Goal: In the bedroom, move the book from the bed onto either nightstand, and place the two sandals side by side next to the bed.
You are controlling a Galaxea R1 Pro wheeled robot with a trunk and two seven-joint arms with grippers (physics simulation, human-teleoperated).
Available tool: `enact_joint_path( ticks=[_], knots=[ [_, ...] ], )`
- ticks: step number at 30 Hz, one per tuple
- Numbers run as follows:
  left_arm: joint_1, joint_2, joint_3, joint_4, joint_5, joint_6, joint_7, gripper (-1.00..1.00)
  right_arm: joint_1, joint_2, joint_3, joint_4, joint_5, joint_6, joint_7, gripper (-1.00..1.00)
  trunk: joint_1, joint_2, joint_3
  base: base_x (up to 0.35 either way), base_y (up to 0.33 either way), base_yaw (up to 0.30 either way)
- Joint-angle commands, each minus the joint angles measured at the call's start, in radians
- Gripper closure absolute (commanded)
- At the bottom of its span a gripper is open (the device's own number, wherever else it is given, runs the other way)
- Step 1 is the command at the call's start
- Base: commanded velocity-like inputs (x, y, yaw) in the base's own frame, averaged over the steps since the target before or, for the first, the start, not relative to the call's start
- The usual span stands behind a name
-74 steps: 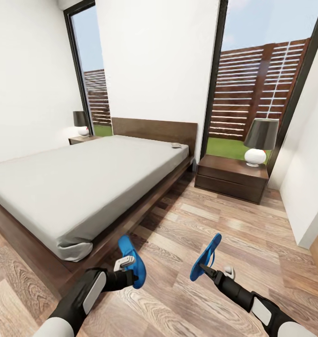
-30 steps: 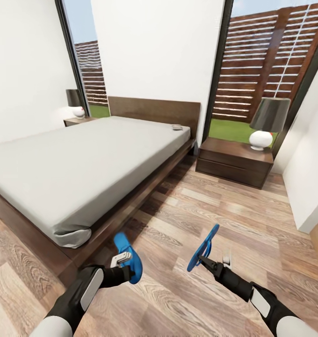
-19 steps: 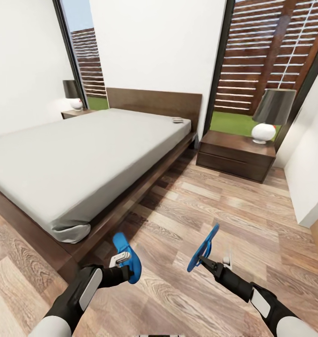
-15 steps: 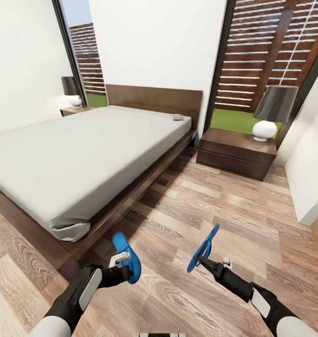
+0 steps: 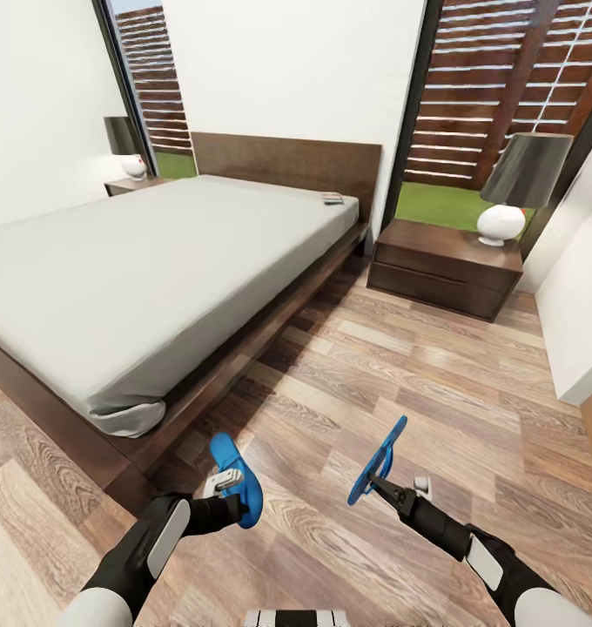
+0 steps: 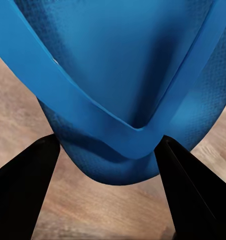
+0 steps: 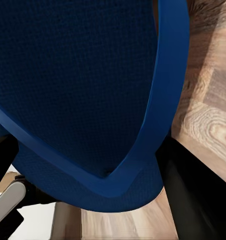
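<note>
Each of my grippers carries a bright blue sandal above the wood floor. The left gripper (image 5: 229,498) is shut on one sandal (image 5: 237,466), seen close up as blue sole and strap (image 6: 122,95) between the dark fingers (image 6: 23,185). The right gripper (image 5: 376,484) is shut on the other sandal (image 5: 380,458), held on edge; its sole (image 7: 78,95) looms large in the right wrist view. The bed (image 5: 131,270) lies ahead on the left, with the small book (image 5: 332,198) near the headboard's right corner. One nightstand (image 5: 444,266) stands right of the bed, another (image 5: 132,184) at the far left.
A lamp with a grey shade (image 5: 515,187) stands on the right nightstand, and a second lamp (image 5: 126,148) on the far one. Tall dark-framed windows flank the white wall behind the bed. A white wall corner (image 5: 575,296) juts in on the right. Open floor (image 5: 400,366) stretches between bed and right wall.
The whole view has shifted: bed and nightstands sit closer and the camera looks further down. Both grippers keep the sandals in the same hold, low in front of me.
</note>
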Motion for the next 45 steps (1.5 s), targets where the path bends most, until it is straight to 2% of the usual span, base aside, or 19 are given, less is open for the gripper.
enact_joint_path(
  ticks=[1, 7, 15, 18, 23, 28, 33, 45],
  knots=[
    [0.0, 0.0, 0.0, -0.003, 0.0, 0.005, -0.003, 1.0, 0.0, 0.0, -0.001, 0.0, -0.004, 0.005, 0.019, 1.0, 0.0, -0.001, -0.005, 0.0, 0.0, 0.0],
    [-0.001, 0.003, 0.002, -0.011, 0.0, 0.005, -0.002, 1.0, 0.0, 0.0, -0.001, -0.001, -0.005, -0.079, 0.048, 1.0, 0.003, -0.002, -0.028, 0.0, 0.0, 0.0],
    [-0.011, -0.003, 0.006, -0.013, 0.0, 0.005, 0.001, 1.0, 0.0, -0.001, -0.003, -0.001, -0.005, -0.098, 0.083, 1.0, 0.007, -0.004, -0.059, 0.0, 0.0, 0.0],
    [-0.015, -0.003, 0.006, -0.02, 0.001, 0.004, 0.024, 1.0, 0.0, -0.002, -0.003, -0.001, -0.005, -0.1, 0.087, 1.0, 0.008, -0.005, -0.07, 0.0, 0.0, 0.0],
    [-0.018, -0.011, 0.006, -0.084, 0.002, 0.004, 0.106, 1.0, 0.0, -0.002, -0.003, -0.001, -0.005, -0.1, 0.089, 1.0, 0.01, -0.006, -0.09, 0.0, 0.0, 0.0],
    [-0.019, -0.016, 0.013, -0.134, 0.004, 0.004, 0.139, 1.0, 0.0, -0.002, -0.003, -0.001, -0.007, -0.1, 0.089, 1.0, 0.012, -0.007, -0.109, 0.0, 0.0, 0.0],
    [-0.021, -0.043, 0.031, -0.145, 0.002, 0.001, 0.16, 1.0, 0.0, -0.003, -0.003, 0.0, -0.008, -0.098, 0.089, 1.0, 0.015, -0.008, -0.128, 0.0, 0.0, 0.0],
    [-0.022, -0.07, 0.045, -0.151, 0.004, -0.005, 0.191, 1.0, 0.0, -0.003, -0.003, 0.0, -0.009, -0.096, 0.09, 1.0, 0.02, -0.011, -0.175, 0.0, 0.0, 0.0]
  ],
)
